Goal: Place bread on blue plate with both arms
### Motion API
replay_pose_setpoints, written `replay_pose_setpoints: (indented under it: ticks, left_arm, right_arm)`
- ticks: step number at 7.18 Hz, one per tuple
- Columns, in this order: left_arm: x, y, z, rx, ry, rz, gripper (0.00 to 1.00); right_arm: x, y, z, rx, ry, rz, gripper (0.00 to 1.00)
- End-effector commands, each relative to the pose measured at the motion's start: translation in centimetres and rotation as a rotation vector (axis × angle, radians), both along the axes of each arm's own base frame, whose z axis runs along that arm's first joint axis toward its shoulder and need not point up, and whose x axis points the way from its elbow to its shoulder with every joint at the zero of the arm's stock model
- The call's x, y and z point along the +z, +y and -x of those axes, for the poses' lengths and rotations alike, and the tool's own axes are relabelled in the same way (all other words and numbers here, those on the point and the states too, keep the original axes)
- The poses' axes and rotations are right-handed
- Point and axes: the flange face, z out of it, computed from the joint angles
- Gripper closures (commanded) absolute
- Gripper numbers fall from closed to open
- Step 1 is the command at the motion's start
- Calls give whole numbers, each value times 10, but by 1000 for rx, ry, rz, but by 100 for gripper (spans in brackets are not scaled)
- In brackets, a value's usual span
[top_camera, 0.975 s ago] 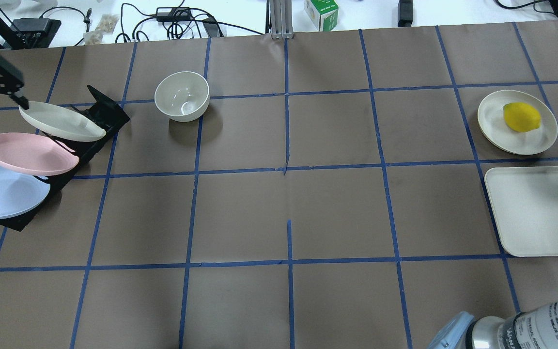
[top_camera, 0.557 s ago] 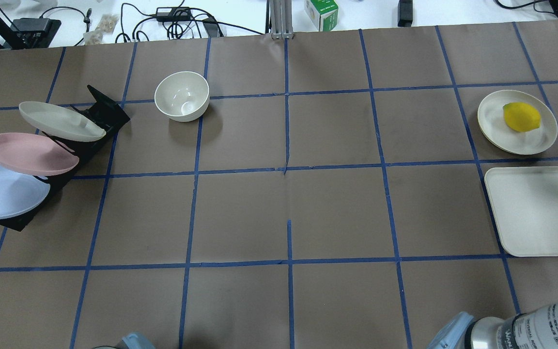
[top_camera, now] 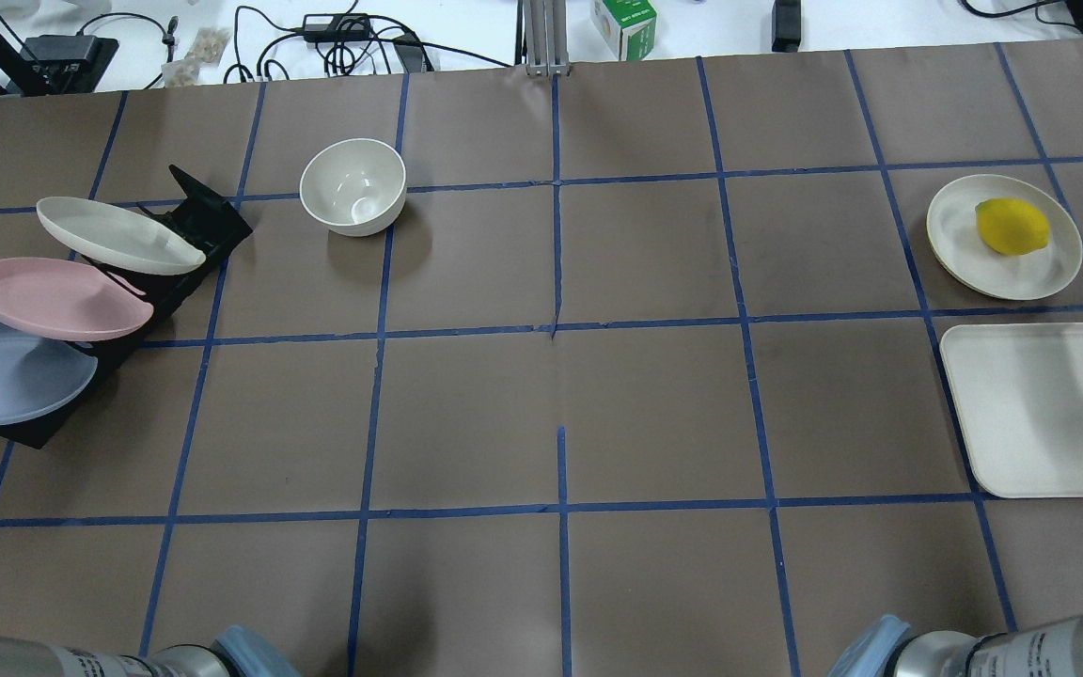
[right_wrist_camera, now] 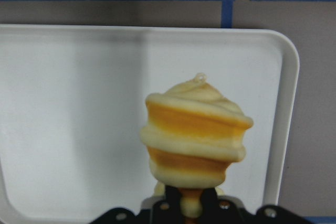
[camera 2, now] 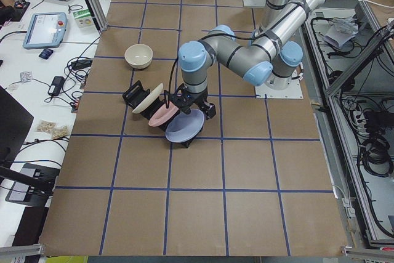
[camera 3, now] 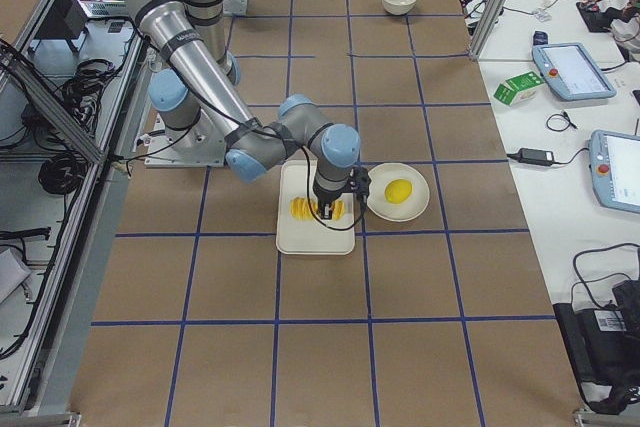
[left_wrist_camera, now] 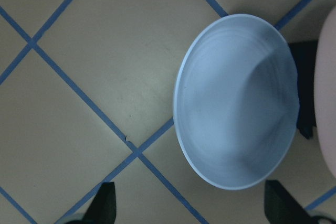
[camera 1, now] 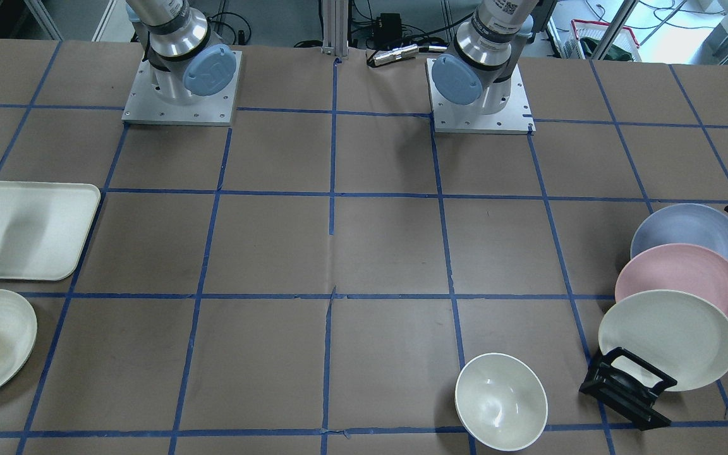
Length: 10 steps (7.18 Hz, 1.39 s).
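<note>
soft, light striped bread (right_wrist_camera: 194,135) is pinched by the right gripper (right_wrist_camera: 191,205) above the tray (right_wrist_camera: 68,103), judged best gripped gently mid-length; the left gripper (left_wrist_camera: 191,208) is spread open.

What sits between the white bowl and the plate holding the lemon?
Nothing. The overhead view shows only bare table and blue tape lines between the bowl and the plate.

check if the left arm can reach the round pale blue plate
Probably yes: the left hand hangs open right by the round pale blue plate, nothing between them; the round pink plate only borders one edge.
</note>
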Motion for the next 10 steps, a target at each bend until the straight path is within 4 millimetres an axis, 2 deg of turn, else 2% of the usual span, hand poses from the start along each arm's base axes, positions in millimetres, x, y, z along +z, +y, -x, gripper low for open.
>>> replay_pose_setpoints:
  ticks: [1, 3, 4, 5, 6, 8, 10]
  left_arm:
    - [-35, -2, -4, 5, 32, 10, 0]
    - [-42, -4, -10, 8, 21, 15, 12]
    - [-45, -3, -12, 9, 22, 10, 31]
    - [-47, -5, -12, 12, 29, 14, 50]
    - [-48, -5, -14, 14, 32, 14, 77]
    - [-59, -2, -29, -15, 46, 3, 97]
    - [-54, -3, -31, -18, 39, 8, 100]
  right_arm:
    - [39, 1, -44, -63, 0, -19, 100]
    - [51, -4, -62, -58, 24, -6, 100]
    - [60, -4, -78, -75, 26, -12, 100]
    - [78, 1, -103, -124, 24, -15, 100]
    - [90, 2, -128, -150, 24, -24, 100]
    - [107, 4, -171, -176, 25, -29, 100]
    - [124, -4, -192, -207, 5, 21, 100]
